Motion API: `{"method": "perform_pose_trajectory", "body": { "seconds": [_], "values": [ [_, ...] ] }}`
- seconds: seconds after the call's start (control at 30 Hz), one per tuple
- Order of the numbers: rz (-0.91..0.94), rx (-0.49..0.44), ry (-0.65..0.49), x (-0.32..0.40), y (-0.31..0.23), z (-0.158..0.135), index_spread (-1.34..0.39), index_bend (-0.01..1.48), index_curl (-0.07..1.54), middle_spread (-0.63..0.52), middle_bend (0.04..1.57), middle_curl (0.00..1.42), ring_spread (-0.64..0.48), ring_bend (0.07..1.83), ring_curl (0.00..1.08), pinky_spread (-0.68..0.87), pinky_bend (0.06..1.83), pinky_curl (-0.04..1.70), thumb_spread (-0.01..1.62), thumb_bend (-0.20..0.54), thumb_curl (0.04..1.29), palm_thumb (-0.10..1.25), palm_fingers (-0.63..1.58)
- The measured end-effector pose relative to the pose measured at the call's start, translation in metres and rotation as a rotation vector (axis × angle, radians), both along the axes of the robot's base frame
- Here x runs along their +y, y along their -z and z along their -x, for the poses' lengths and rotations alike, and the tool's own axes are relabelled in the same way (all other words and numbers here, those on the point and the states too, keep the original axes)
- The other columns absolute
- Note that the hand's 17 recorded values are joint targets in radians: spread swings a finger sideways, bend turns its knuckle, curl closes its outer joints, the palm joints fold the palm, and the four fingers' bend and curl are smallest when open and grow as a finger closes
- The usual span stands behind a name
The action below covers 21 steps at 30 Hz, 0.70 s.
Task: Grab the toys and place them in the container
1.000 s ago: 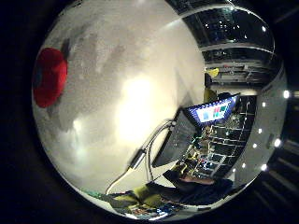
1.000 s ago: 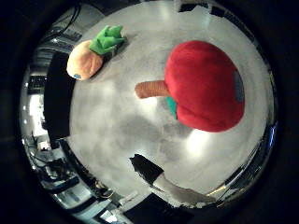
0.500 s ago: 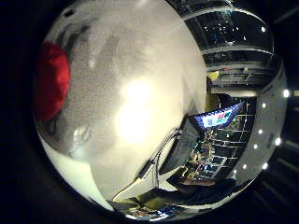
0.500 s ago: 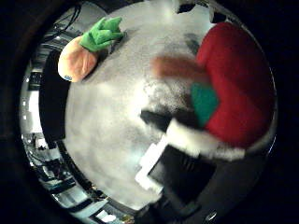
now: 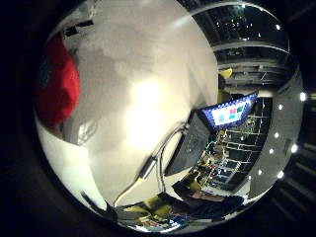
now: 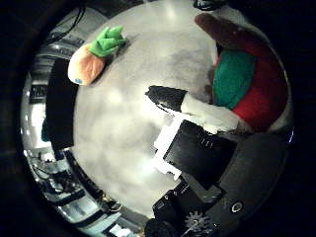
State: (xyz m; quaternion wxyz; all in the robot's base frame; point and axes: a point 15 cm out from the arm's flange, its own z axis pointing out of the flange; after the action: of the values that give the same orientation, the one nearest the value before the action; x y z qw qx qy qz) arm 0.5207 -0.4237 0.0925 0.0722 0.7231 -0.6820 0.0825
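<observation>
While the carrot toy (image 6: 89,61) lies apart, fingers (image 6: 197,111) reach beside the red apple toy (image 6: 256,94).

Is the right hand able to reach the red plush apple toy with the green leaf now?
Probably yes. The red plush apple toy fills much of the thumb side view, so it is close to the palm, and a finger of the right hand extends beside it with nothing between.

pale tabletop (image 5: 148,74), bright glare | lit monitor (image 5: 229,112) at edge | ceiling spotlights (image 5: 281,106)
</observation>
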Motion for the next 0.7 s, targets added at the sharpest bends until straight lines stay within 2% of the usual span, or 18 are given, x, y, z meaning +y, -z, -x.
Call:
{"method": "perform_pose_trajectory", "body": {
  "seconds": [0.2,0.37,0.57,0.7],
  "values": [
    [0.047,-0.038,-0.027,-0.01,-0.075,0.006,-0.23,1.1,0.65,-0.12,1.22,0.61,-0.18,1.35,0.54,-0.24,1.28,0.61,0.96,-0.024,0.32,0.61,1.28],
    [0.042,-0.051,-0.003,0.006,-0.124,0.031,-0.21,1.14,0.65,-0.11,1.26,0.6,-0.17,1.38,0.55,-0.22,1.29,0.66,0.96,-0.021,0.32,0.65,1.26],
    [0.044,-0.09,-0.023,0.061,-0.173,0.049,-0.21,1.16,0.64,-0.1,1.28,0.59,-0.17,1.4,0.55,-0.2,1.27,0.72,0.96,-0.026,0.32,0.65,1.24],
    [0.025,-0.132,-0.056,0.121,-0.198,0.043,-0.21,1.17,0.63,-0.1,1.29,0.58,-0.17,1.41,0.54,-0.2,1.25,0.75,0.95,-0.026,0.32,0.66,1.24]
  ]
}}
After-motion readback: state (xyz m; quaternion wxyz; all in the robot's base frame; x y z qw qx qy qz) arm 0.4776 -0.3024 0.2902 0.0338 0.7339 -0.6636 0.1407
